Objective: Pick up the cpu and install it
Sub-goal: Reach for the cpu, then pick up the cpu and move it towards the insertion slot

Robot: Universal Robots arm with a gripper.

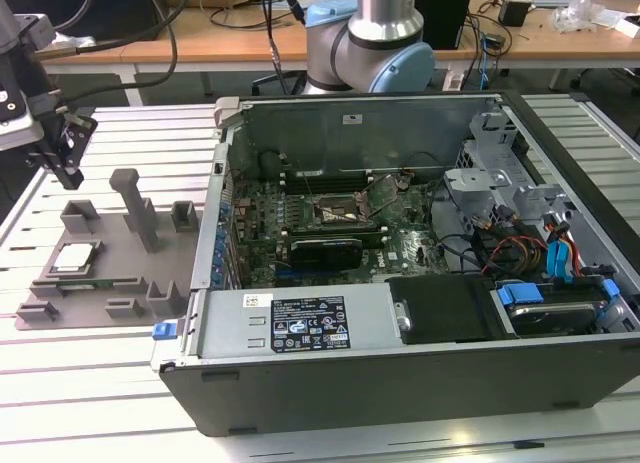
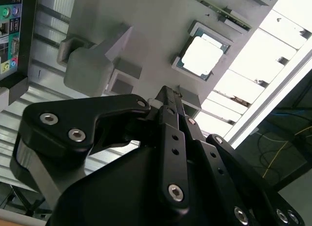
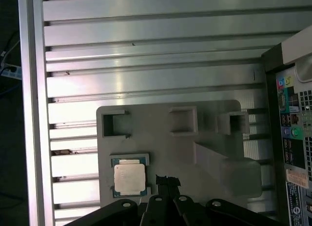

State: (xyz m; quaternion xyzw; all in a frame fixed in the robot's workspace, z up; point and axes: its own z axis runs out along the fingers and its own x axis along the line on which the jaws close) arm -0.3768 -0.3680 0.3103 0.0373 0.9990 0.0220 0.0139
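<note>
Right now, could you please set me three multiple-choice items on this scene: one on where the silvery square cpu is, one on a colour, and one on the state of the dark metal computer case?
1. Where does the thin, silvery square cpu lie?
A. In the motherboard's socket.
B. In a recess of the flat plastic tray on the slatted metal table.
C. On top of the power supply.

2. What colour is that tray?
A. Grey.
B. Red.
C. Yellow.

3. In what state is the dark metal computer case?
A. Closed on all sides.
B. Lying open, with the motherboard exposed.
C. Wrapped in foil.

Answers:
1. B, the cpu rests flat in the tray, apart from the black gripper.
2. A, both wrist views show it plain grey.
3. B, the exterior view looks straight into it.
</note>
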